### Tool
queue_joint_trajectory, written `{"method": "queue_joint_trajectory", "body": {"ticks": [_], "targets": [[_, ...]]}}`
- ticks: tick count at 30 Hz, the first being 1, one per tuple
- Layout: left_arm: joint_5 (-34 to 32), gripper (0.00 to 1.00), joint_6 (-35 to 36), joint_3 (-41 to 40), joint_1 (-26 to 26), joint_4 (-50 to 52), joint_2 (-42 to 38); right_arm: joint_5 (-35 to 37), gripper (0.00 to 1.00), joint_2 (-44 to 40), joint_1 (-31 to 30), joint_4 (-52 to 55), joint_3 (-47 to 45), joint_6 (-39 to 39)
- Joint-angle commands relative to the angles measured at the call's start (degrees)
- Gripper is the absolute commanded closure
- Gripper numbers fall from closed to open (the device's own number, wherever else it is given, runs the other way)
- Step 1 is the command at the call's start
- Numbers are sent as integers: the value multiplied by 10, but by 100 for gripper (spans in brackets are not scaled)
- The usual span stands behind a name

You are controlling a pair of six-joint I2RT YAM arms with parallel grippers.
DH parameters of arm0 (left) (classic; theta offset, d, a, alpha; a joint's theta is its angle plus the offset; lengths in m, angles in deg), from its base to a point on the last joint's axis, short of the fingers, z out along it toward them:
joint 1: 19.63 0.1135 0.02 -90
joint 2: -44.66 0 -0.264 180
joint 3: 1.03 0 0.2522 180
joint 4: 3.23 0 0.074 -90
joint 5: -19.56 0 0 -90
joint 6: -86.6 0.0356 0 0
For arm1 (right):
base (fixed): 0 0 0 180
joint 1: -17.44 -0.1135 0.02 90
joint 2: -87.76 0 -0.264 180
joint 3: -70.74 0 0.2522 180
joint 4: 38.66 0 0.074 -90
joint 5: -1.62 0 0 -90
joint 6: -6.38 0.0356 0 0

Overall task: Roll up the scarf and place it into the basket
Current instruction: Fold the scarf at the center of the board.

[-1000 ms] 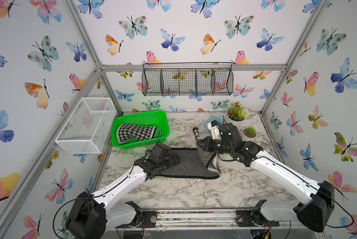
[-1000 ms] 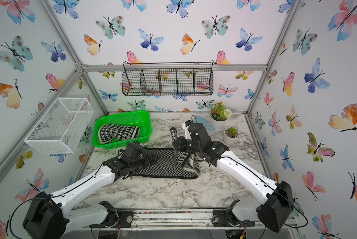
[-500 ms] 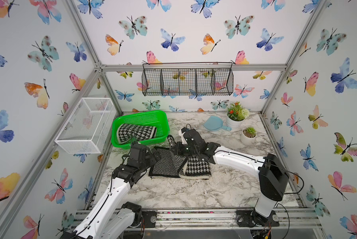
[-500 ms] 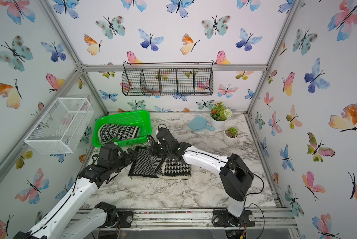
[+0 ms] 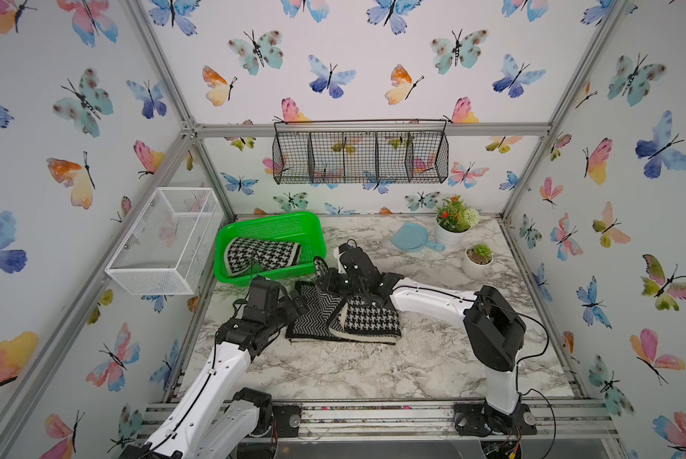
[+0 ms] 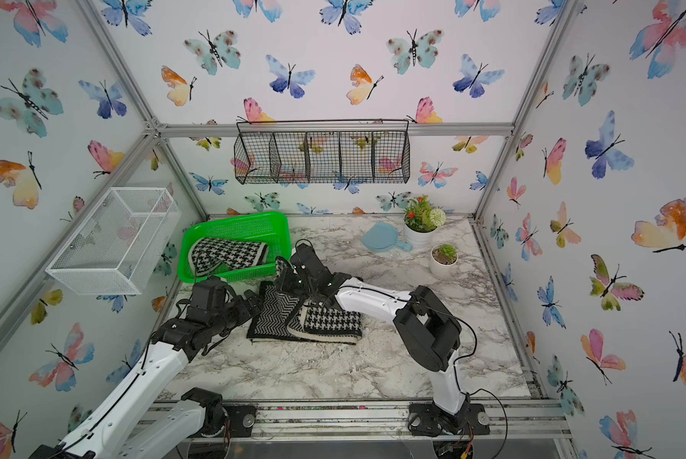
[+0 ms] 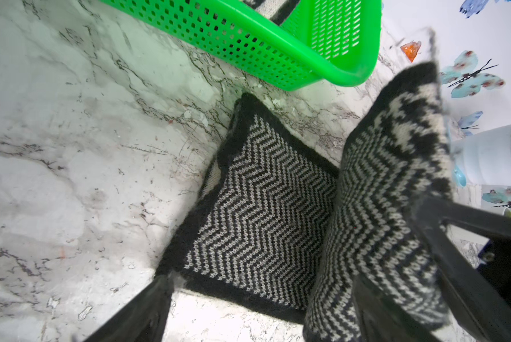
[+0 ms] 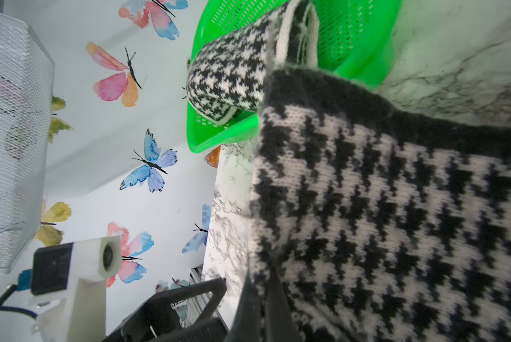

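Observation:
The black-and-white knitted scarf [image 5: 325, 318] [image 6: 285, 318] lies part-folded on the marble table, zigzag side up on the left and houndstooth side up on the right. My right gripper [image 5: 324, 274] [image 8: 261, 284] is shut on the scarf's edge and holds a flap of it raised [image 7: 390, 192]. At the scarf's left edge my left gripper [image 5: 293, 300] [image 7: 260, 302] stands open, its fingers either side of the near corner. The green basket [image 5: 269, 222] [image 7: 248, 44] [image 8: 224, 139] stands just behind, with another houndstooth roll [image 5: 261, 254] [image 8: 227, 77] inside.
A white wire-mesh box [image 5: 166, 238] hangs on the left wall and a black wire rack [image 5: 361, 157] on the back wall. A blue scoop [image 5: 412, 238] and two potted plants [image 5: 454, 222] [image 5: 478, 258] stand at the back right.
My right gripper has carried the scarf's right end leftward over the rest, turning the houndstooth side up. The left arm has drawn back to the scarf's left edge.

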Motion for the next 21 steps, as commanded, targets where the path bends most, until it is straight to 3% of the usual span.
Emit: {"method": "queue_joint_trajectory", "body": {"ticks": [1, 7, 8, 11, 12, 13, 17, 21], "targets": [[3, 5, 13, 5, 5, 11, -10, -23, 97, 30, -6, -51, 11, 24], [0, 5, 16, 8, 7, 19, -16, -65, 87, 62, -7, -132, -17, 54], [1, 5, 17, 8, 7, 20, -16, -71, 79, 66, -7, -145, -21, 56], [-1, 5, 18, 11, 6, 22, -16, -93, 48, 73, -7, -171, -26, 58], [-3, 5, 19, 13, 7, 24, -17, -97, 31, 71, -7, -172, -27, 58], [-6, 5, 20, 14, 7, 23, -16, -100, 2, 67, -7, -176, -32, 52], [0, 5, 23, 23, 8, 21, -14, -64, 2, 8, 3, -151, -73, 5], [29, 5, 38, 35, 7, 10, -3, 23, 2, -72, 35, 23, -87, -109]]}}
